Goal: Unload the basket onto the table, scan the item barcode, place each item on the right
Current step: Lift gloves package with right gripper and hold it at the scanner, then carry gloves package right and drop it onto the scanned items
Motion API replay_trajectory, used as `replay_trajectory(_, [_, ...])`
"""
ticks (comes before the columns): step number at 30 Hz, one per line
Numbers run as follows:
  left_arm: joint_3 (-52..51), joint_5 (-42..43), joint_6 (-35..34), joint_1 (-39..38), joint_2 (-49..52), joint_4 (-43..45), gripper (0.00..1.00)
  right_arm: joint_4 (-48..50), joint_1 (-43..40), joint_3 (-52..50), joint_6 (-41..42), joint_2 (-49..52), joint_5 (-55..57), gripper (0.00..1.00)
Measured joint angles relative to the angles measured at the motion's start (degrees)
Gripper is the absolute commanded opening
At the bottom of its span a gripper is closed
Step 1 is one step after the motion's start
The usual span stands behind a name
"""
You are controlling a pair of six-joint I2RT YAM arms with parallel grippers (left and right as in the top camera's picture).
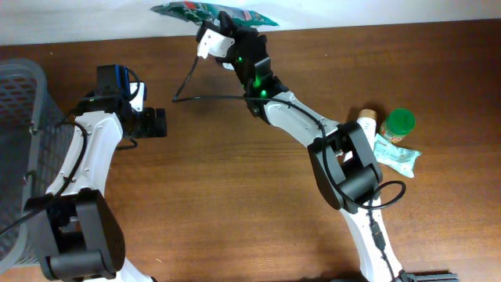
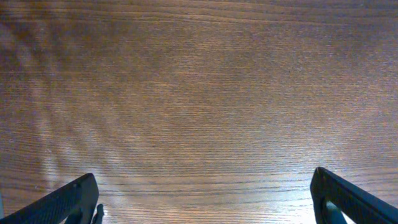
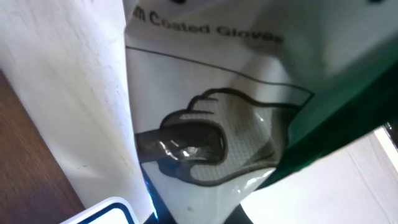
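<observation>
Glove packet in right jaws, over table far edge.

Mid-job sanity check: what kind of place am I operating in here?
Probably a mock shop checkout on a wooden table: a mesh basket on the left, small groceries like a green-lidded jar on the right, and a retail glove packet at the far edge.

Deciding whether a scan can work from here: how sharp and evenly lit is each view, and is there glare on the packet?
Right wrist: the glove packet fills about half the frame, its print is soft and out of focus, and small glare streaks sit on its film. Left wrist: the table is sharp, with a bright patch lower right and faint shadows at left. Overhead: evenly lit, with the packet small at the top edge.
</observation>
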Motion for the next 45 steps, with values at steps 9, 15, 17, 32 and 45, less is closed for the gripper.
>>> replay_trajectory(9, [0.0, 0.0, 0.0, 0.0, 0.0, 0.0, 0.99, -3.1, 0.0, 0.0, -0.8, 0.0, -4.0, 0.04])
replay_trajectory(15, [0.0, 0.0, 0.0, 0.0, 0.0, 0.0, 0.99, 0.9, 0.0, 0.0, 1.2, 0.7, -4.0, 0.04])
replay_trajectory(17, [0.0, 0.0, 0.0, 0.0, 0.0, 0.0, 0.99, 1.9, 0.0, 0.0, 3.2, 0.6, -2.8, 0.04])
replay_trajectory(32, [0.0, 0.0, 0.0, 0.0, -0.2, 0.1, 0.99, -77.0, -6.5, 0.9, 48.0, -37.2, -4.8, 0.04])
replay_trajectory(45, [0.0, 0.0, 0.0, 0.0, -0.2, 0.0, 0.99, -107.6, -30.4, -7.7, 60.9, -27.2, -12.3, 0.16])
